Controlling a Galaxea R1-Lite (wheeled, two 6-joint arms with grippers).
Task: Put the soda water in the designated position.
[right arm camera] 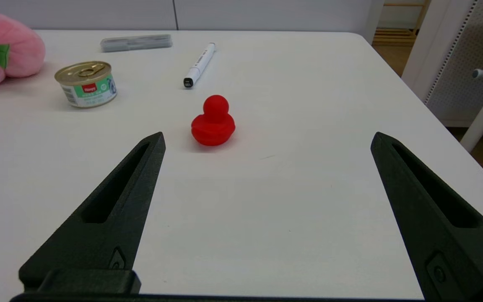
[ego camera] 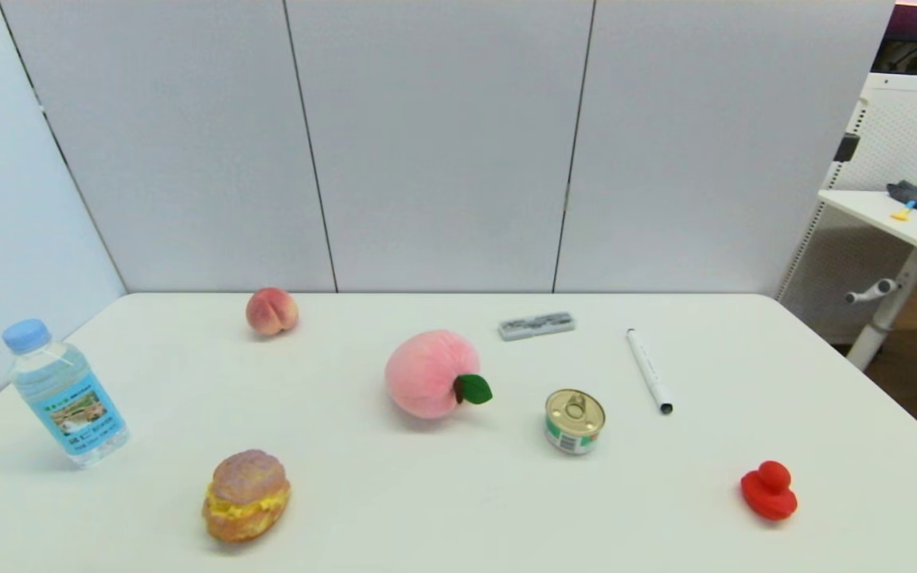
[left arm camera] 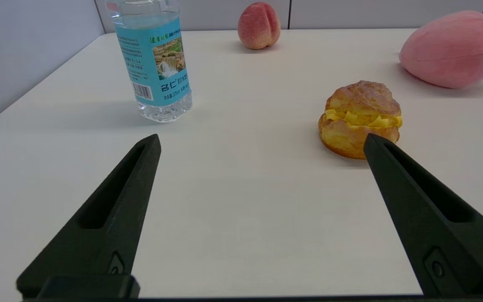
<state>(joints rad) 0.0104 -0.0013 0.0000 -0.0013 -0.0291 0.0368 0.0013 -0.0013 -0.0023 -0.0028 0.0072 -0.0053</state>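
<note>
The soda water (ego camera: 67, 393) is a small clear bottle with a light-blue cap and a blue landscape label, standing upright near the table's left edge. The left wrist view shows the bottle (left arm camera: 154, 63) ahead of my left gripper (left arm camera: 261, 142), which is open, empty and well short of it. My right gripper (right arm camera: 266, 140) is also open and empty, hovering over the right side of the table just short of a red duck. Neither arm shows in the head view.
On the white table (ego camera: 458, 493) lie a cream puff (ego camera: 246, 495), a small peach (ego camera: 271, 311), a big plush peach (ego camera: 431, 374), a gold-topped tin can (ego camera: 575, 421), a white marker (ego camera: 649, 372), a grey case (ego camera: 536, 325) and a red duck (ego camera: 769, 490).
</note>
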